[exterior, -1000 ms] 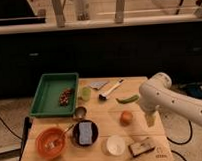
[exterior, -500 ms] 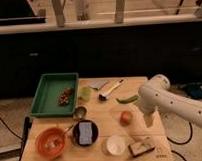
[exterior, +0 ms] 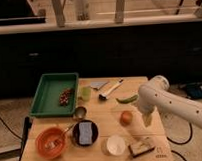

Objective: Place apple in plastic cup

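On a wooden table [exterior: 106,111] before dark cabinets: apple [exterior: 126,117], orange-red, lying right of centre on bare wood. Round from this angle, with no long axis to make out and no stem visible to show its heading. Just right of the apple, gripper [exterior: 147,119], hanging nose-down from a white arm [exterior: 178,106] reaching in from the right edge. Open or closed: cannot tell; not touching the fruit.

Well apart to the left, cup [exterior: 85,93], pale green and translucent, standing upright, mouth up, just beside the right wall of a green tray [exterior: 47,94]. Inside the tray, near that wall, a brown heap [exterior: 66,96].

Behind the apple, a green pepper [exterior: 127,99], long axis running roughly left to right. Further left, a pale-handled utensil [exterior: 111,88] lying on a diagonal. Near the tray's front right corner, a metal cup [exterior: 79,113].

Along the front edge, left to right: orange bowl [exterior: 39,138], dark bowl [exterior: 75,132] holding a grey-blue pad, white bowl [exterior: 116,144] and a small boxy item [exterior: 142,147].
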### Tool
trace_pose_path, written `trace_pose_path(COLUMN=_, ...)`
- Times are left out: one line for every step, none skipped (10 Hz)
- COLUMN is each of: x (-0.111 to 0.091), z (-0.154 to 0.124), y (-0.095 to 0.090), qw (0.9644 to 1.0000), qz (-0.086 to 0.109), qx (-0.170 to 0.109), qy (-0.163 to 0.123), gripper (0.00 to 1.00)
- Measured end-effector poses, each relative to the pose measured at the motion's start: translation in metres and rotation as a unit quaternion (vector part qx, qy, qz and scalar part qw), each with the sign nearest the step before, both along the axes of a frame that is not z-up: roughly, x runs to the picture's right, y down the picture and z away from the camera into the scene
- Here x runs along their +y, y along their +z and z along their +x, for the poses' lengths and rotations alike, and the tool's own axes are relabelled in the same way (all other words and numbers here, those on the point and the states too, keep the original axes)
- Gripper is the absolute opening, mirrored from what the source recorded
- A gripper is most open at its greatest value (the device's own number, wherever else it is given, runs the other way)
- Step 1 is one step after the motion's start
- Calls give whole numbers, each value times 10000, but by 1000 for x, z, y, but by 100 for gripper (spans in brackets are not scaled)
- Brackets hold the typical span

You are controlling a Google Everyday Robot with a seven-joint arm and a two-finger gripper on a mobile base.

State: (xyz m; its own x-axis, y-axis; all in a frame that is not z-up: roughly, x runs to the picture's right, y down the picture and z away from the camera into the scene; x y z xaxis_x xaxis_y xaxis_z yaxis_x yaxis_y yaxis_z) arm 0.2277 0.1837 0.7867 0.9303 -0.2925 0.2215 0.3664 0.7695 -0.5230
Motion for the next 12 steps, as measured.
trace_pose_path(x=0, z=-1, y=3, qw=10000, qz=3, qx=-44, qy=-12, gripper=80)
trace_pose_path(x=0, z=-2, y=5, qw=10000, qz=8, qx=-93, qy=-32, gripper=80)
trace_pose_path(x=1, z=-4, y=7, qw=9999, qz=8, qx=-140, qy=-54, gripper=80)
trace_pose_path(x=1, z=-4, y=8, qw=9998, qz=11, qx=-179, qy=-73, gripper=80)
trace_pose_path(x=2, z=-5, y=10, qw=9997, qz=16, qx=-231, qy=-96, gripper=80)
trace_pose_path(x=2, z=-7, y=11, qw=9996, qz=23, qx=-273, qy=-114, gripper=80)
trace_pose_path(x=2, z=-8, y=12, qw=9994, qz=28, qx=-317, qy=-137, gripper=80)
trace_pose_path(x=2, z=-10, y=13, qw=9992, qz=31, qx=-367, qy=-167, gripper=80)
trace_pose_path(x=3, z=-11, y=14, qw=9990, qz=33, qx=-404, qy=-188, gripper=80)
trace_pose_path(x=3, z=-12, y=16, qw=9987, qz=36, qx=-451, qy=-217, gripper=80)
trace_pose_path(x=4, z=-14, y=17, qw=9983, qz=40, qx=-513, qy=-256, gripper=80)
trace_pose_path(x=5, z=-16, y=19, qw=9980, qz=42, qx=-557, qy=-283, gripper=80)
